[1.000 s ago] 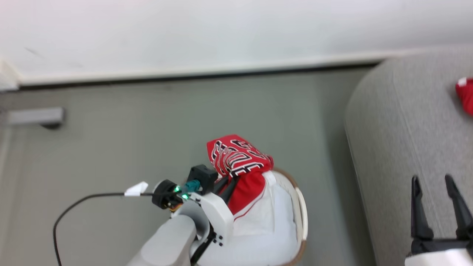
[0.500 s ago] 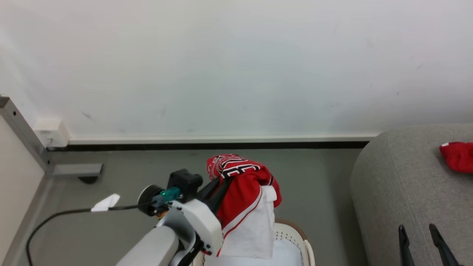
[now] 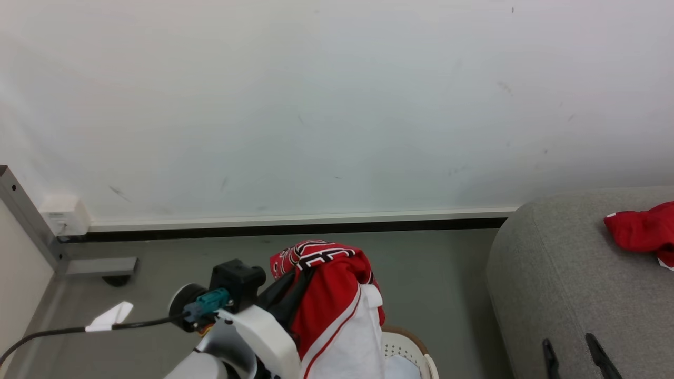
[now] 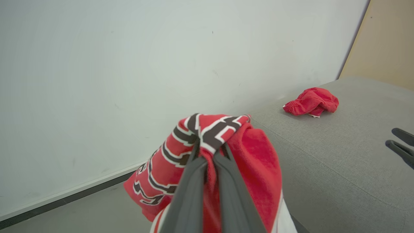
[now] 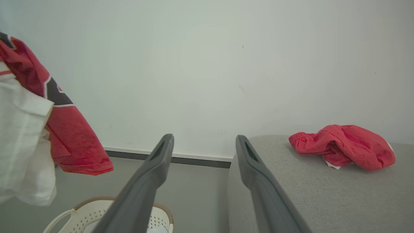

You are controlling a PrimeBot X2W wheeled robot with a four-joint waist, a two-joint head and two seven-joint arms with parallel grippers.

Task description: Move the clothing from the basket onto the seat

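The left gripper [image 4: 209,151] is clenched on a bunched fold of the jersey [image 4: 258,155], which hangs clear above the basket [image 3: 408,342]. A white cloth [image 3: 358,342] hangs down with it. I cannot tell whether that cloth is part of the garment or only caught up with it.

The step in hand looks like the handover of the jersey to the right gripper. To do it well, hold the grip firm and raise the trailing hem above the basket rim and the seat's rounded left edge. Then let go only once the right gripper has closed on the jersey, so it cannot slide to the floor [image 3: 210,252]. The right gripper [image 3: 568,341] is spread wide and empty over the seat's near edge, and it should come in to take hold of the jersey. A second red garment [image 3: 637,231] already lies crumpled toward the seat's far edge.

A black cable [image 3: 52,331] with a white tag [image 3: 110,316] trails at the left over the smooth grey-green floor. Behind stands a pale wall [image 3: 337,105] with dark skirting [image 3: 295,229]. The seat is grey woven fabric, probably grippy enough to hold cloth.
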